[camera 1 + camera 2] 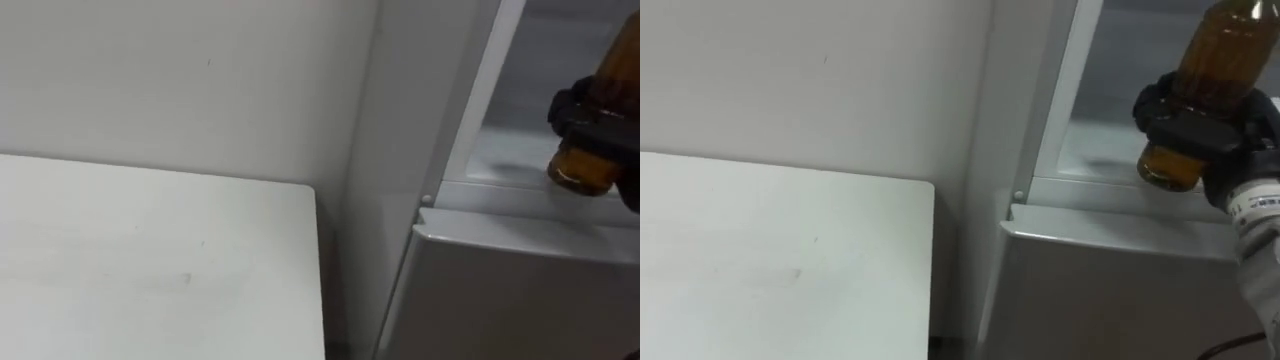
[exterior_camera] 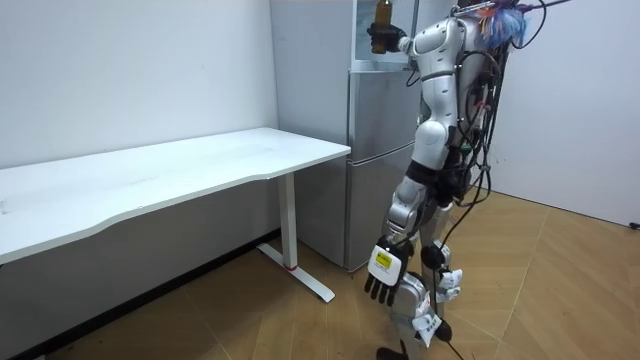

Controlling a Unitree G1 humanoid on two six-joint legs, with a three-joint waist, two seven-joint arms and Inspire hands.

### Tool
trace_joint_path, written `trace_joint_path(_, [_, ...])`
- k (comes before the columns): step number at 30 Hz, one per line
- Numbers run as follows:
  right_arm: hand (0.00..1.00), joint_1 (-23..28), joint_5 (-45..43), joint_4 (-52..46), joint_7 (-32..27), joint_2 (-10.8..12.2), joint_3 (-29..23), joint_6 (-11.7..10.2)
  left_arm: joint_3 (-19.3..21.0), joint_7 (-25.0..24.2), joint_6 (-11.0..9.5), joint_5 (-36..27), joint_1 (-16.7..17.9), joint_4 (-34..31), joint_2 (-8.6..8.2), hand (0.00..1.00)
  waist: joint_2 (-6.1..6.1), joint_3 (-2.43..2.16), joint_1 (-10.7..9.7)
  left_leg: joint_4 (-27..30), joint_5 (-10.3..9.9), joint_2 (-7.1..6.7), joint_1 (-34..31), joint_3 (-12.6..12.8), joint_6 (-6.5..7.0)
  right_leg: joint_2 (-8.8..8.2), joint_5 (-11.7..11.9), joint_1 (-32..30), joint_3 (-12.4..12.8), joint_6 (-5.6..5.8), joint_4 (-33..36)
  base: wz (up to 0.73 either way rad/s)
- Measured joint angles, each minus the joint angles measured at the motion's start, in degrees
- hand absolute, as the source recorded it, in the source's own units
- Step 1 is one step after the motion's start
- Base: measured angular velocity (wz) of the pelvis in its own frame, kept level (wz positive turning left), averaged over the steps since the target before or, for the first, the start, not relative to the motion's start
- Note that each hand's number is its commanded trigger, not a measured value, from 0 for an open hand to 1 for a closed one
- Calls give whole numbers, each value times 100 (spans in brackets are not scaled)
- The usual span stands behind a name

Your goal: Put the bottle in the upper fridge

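My right hand (image 1: pixel 1200 130) curled round brown bottle (image 1: pixel 1218 50) | bottle upright at open upper compartment of fridge (image 2: pixel 375 150), base just over its sill | my left hand (image 2: pixel 384 278) hangs at my side, fingers relaxed | white table (image 1: pixel 150 260) to my left

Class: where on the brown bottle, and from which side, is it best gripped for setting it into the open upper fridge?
Probably the lower body, from the side, as the right hand holds it: the bottle is round and near upright, its base left free to land in the upper fridge.
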Motion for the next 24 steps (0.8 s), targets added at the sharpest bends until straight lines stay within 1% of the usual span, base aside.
trace_joint_path(2, [100, -222, 22, 170, -65, -12, 21, 25, 13, 0, 60, 2, 11, 7, -6, 0, 42, -16, 68, -16, 0, -11, -13, -55, 0, 0, 0, -3, -10, 0, 1, 0])
trace_joint_path(4, [100, -366, 67, 320, -139, -19, 107, 26, 93, 1, 68, 0, 24, 8, 0, 0, 39, -18, 88, -22, 0, -13, -19, -85, 0, -2, 0, -3, -81, 0, 1, 0])
trace_joint_path(6, [100, -522, 205, 574, -161, -20, 216, 29, 138, 2, 92, 2, 26, 7, -10, 0, 34, -24, 101, -18, 0, -23, -47, -192, 0, -10, 0, -2, -158, 0, 0, 9])
trace_joint_path(7, [100, -554, 298, 723, -157, -20, 223, 28, 209, 2, 94, 4, 26, -3, -17, 0, 27, -31, 104, -10, 0, -31, -83, -252, 0, -23, 0, -1, -250, 0, 0, 17])
trace_joint_path(9, [100, -634, 359, 871, -169, -30, 174, 14, 407, 3, 109, 6, 60, -23, -82, 0, 34, -53, 185, 2, 0, -32, -90, -283, 0, -22, 0, 5, -280, 0, -10, 11])
trace_joint_path(11, [100, -760, 564, 1148, -217, -45, 135, 2, 567, 5, 161, -3, 179, -176, -146, 0, 41, -55, 236, 13, 1, -34, -89, -362, 0, -27, 0, 57, -372, 0, -15, 18])
trace_joint_path(13, [100, -860, 735, 1399, -229, -85, 144, -17, 624, 6, 183, -2, 256, -257, -146, 0, 50, -61, 271, 30, 1, -34, -87, -437, 0, -31, 0, 114, -492, 0, -36, 23])
trace_joint_path(14, [100, -896, 738, 1517, -232, -156, 144, -26, 638, 6, 198, -2, 274, -312, -146, 0, 53, -60, 315, 37, 1, -40, -104, -487, 0, -37, 0, 136, -587, 0, -65, 19])
trace_joint_path(15, [100, -904, 739, 1566, -233, -208, 147, -28, 640, 7, 198, -3, 284, -344, -146, 0, 54, -59, 360, 38, 1, -43, -110, -499, -1, -37, 0, 148, -600, 0, -84, 14])
trace_joint_path(16, [100, -933, 722, 1677, -242, -316, 183, -26, 640, 11, 198, -19, 305, -376, -146, 0, 63, -53, 414, 36, 1, -45, -104, -510, -1, -34, 0, 171, -597, 0, -100, 9])
trace_joint_path(17, [100, -951, 689, 1738, -290, -345, 184, -24, 641, 13, 203, -134, 372, -410, -143, 0, 80, -45, 471, 34, 1, -45, -104, -521, -1, -34, 0, 177, -599, 0, -100, 6])
trace_joint_path(18, [100, -955, 688, 1748, -326, -361, 184, -25, 640, 15, 210, -191, 399, -421, -143, 0, 85, -45, 503, 34, 1, -45, -106, -521, -1, -33, 0, 177, -598, 0, -100, 4])
trace_joint_path(19, [100, -977, 689, 1774, -379, -376, 184, -24, 641, 23, 219, -378, 489, -444, -139, 0, 94, -46, 530, 34, 1, -43, -109, -525, -1, -34, 0, 177, -617, 0, -100, 5])
trace_joint_path(22, [100, -987, 706, 1813, -450, -409, 186, -24, 669, 101, 230, -720, 732, -431, -137, 0, 102, -43, 561, 38, 1, -51, -151, -602, -2, -43, 0, 186, -694, 0, -100, 12])
trace_joint_path(24, [100, -987, 702, 1879, -460, -486, 189, -25, 741, 129, 264, -790, 800, -407, -134, 0, 120, -28, 564, 36, 1, -59, -179, -661, -1, -49, 0, 192, -746, 0, -102, 15])
